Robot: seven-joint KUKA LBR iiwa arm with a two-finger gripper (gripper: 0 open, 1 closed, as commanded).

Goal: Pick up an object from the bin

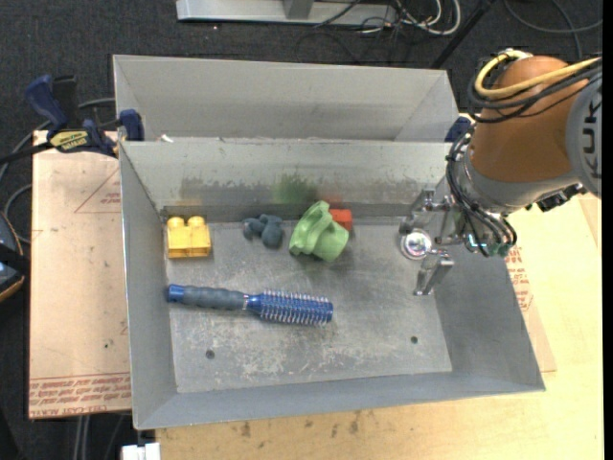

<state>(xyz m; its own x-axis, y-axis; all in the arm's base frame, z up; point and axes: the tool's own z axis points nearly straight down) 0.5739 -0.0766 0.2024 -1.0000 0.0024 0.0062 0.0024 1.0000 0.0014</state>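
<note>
Red block (342, 218) half hidden behind green toy (318, 234), arm (533, 137) cut off at right edge

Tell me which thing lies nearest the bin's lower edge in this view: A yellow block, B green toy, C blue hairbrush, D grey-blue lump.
C: the blue hairbrush lies below the yellow block, green toy and grey-blue lump, which sit in a row higher up.
</note>
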